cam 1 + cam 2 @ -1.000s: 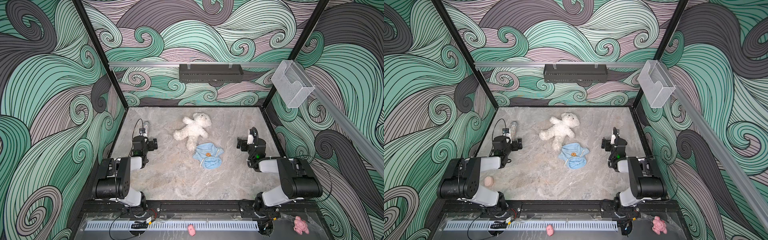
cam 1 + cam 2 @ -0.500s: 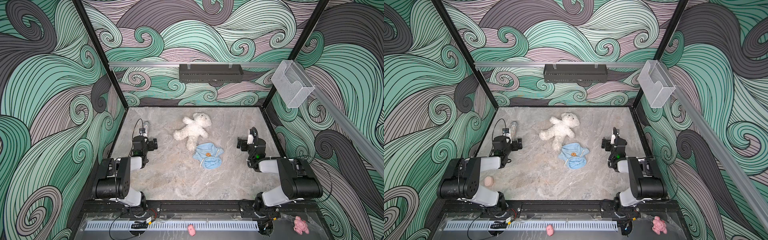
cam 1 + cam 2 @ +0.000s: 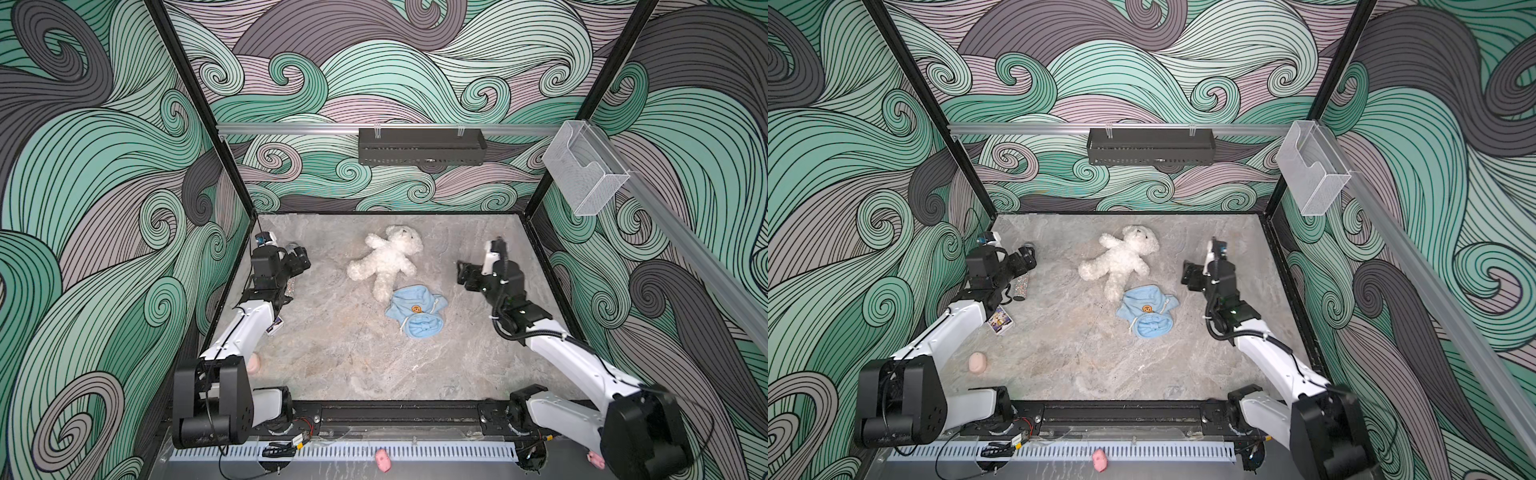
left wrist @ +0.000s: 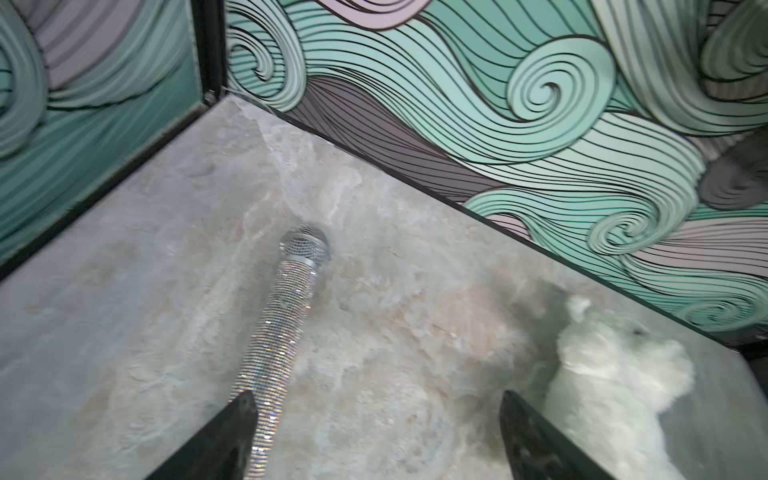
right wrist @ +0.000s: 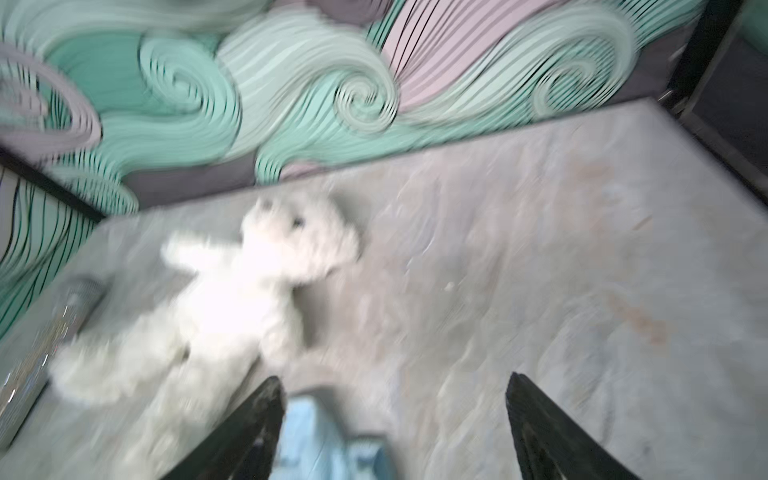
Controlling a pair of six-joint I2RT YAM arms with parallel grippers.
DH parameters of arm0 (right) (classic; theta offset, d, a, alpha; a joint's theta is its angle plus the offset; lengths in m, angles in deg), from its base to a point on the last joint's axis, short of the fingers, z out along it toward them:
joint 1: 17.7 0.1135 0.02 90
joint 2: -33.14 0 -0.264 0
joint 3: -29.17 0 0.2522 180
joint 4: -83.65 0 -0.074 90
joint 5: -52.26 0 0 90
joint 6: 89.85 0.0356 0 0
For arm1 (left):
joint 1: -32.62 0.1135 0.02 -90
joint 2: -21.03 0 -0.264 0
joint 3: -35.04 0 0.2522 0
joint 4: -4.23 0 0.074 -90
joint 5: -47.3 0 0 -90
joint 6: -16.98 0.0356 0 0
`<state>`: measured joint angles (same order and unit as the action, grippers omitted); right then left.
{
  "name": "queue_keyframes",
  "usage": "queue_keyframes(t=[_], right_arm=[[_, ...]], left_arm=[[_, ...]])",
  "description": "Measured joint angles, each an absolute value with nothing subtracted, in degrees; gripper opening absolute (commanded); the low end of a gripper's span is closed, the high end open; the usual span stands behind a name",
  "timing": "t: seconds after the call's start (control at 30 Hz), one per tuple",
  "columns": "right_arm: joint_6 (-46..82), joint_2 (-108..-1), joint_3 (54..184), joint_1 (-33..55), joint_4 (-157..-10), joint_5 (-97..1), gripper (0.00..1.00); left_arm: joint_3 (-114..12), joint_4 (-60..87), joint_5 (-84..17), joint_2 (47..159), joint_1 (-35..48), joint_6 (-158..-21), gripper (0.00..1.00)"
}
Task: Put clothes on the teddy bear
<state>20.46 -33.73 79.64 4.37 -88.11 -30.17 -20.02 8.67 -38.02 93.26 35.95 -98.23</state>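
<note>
The teddy bear (image 3: 386,259) (image 3: 1121,257) is fluffy and white and lies on its back in the far middle of the grey table, head toward the far right. A crumpled light blue garment (image 3: 415,311) (image 3: 1148,309) with an orange badge lies against its leg. My left gripper (image 3: 297,259) (image 4: 376,399) hangs open and empty left of the bear (image 4: 615,374), over a glittery microphone (image 4: 286,316). My right gripper (image 3: 463,274) (image 5: 392,380) hangs open and empty right of the bear (image 5: 249,282), with the garment (image 5: 316,436) just below its fingers.
The microphone (image 3: 1021,286), a small picture card (image 3: 1000,322) and a pink oval lump (image 3: 977,363) lie along the left side. A black shelf (image 3: 419,145) hangs on the back wall, a clear box (image 3: 586,166) on the right rail. Patterned walls close three sides.
Both arms have unfolded and reached out from their resting pose, lifting the grippers higher over the table. Their jaws stand slightly narrower. The bear and garment have not moved.
</note>
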Motion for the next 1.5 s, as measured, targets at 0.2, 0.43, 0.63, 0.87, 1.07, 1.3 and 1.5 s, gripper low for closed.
queue_keyframes(t=[0.2, 0.43, 0.63, 0.87, 1.07, 1.3, 1.5], right_arm=[[21.97, -45.88, 83.00, 10.57, -78.43, -32.47, 0.70], [19.37, -59.48, 92.93, 13.26, -76.81, -33.73, 0.55], [18.67, -66.03, 94.90, 13.31, -77.42, -37.27, 0.20], [16.95, -59.24, 83.49, 13.33, -84.39, -46.28, 0.09], [14.85, -49.82, 71.99, 13.33, -95.15, -55.02, 0.04], [12.07, -45.62, 69.06, 13.22, -105.46, -59.92, 0.00], [11.18, -44.88, 68.54, 12.63, -109.40, -61.93, 0.01]], left_arm=[[-19.93, 14.79, -32.18, 93.02, 30.49, -102.41, 0.92], [-19.84, 19.73, -31.74, 92.78, 25.50, -102.69, 0.91], [-19.97, 23.95, -31.68, 91.47, 20.96, -102.67, 0.88], [-19.82, 24.12, -27.85, 87.25, 13.94, -100.35, 0.83], [-20.41, 18.13, -22.15, 90.11, 7.52, -92.16, 0.78], [-30.00, 19.80, -15.13, 106.64, 0.83, -76.75, 0.71], [-36.06, 24.10, -12.25, 114.98, -1.55, -65.34, 0.71]])
